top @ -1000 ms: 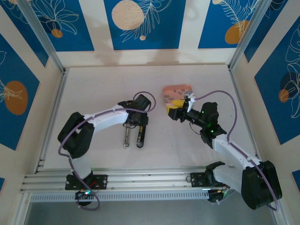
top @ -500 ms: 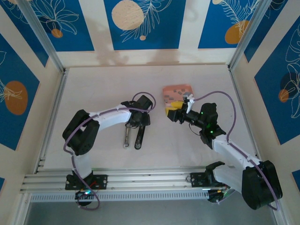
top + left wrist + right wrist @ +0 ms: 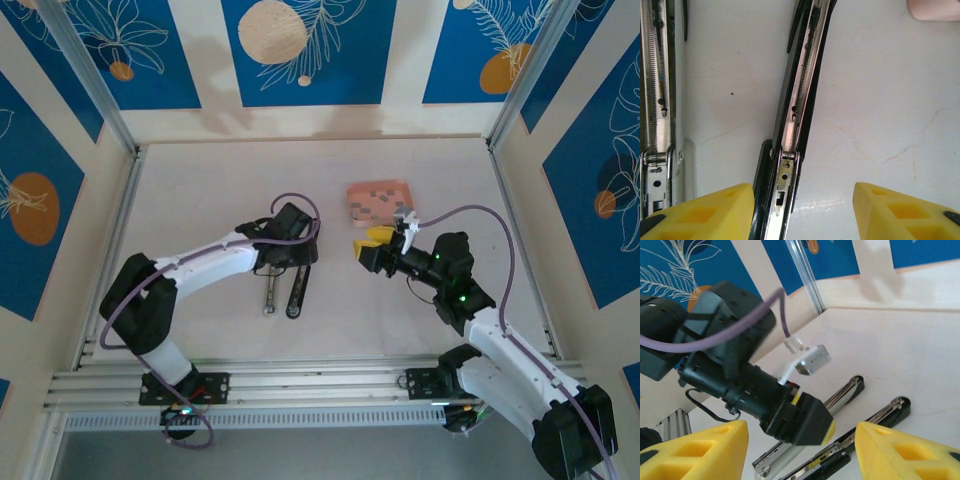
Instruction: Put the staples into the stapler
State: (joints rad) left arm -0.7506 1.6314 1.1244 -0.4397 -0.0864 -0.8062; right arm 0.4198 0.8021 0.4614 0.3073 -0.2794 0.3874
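The staples [image 3: 372, 203] are lying as greyish patches on the salmon-pink tray [image 3: 400, 188], which is sitting at about one o'clock from the middle of the table [image 3: 200, 190]. From the top camera the strips are too small for me to count.

At six o'clock from the tray, just beside its near edge, my right pincer [image 3: 368, 244] is hovering. Its yellow fingers [image 3: 695, 447] are standing apart and gripping nothing. Through that wrist camera I am looking across at my left arm [image 3: 725, 365] and at the staplers beyond it.

The two staplers are lying swung open at about eight o'clock from the tray, well apart from it. They are resting side by side on the table, both pointing toward six o'clock.

My left pincer [image 3: 294, 260] is hanging over the black stapler's twelve o'clock end with its fingers parted wide. In my left wrist camera the bright channel of the black stapler is running up between them. A pink corner of the tray is showing at one o'clock in that view.
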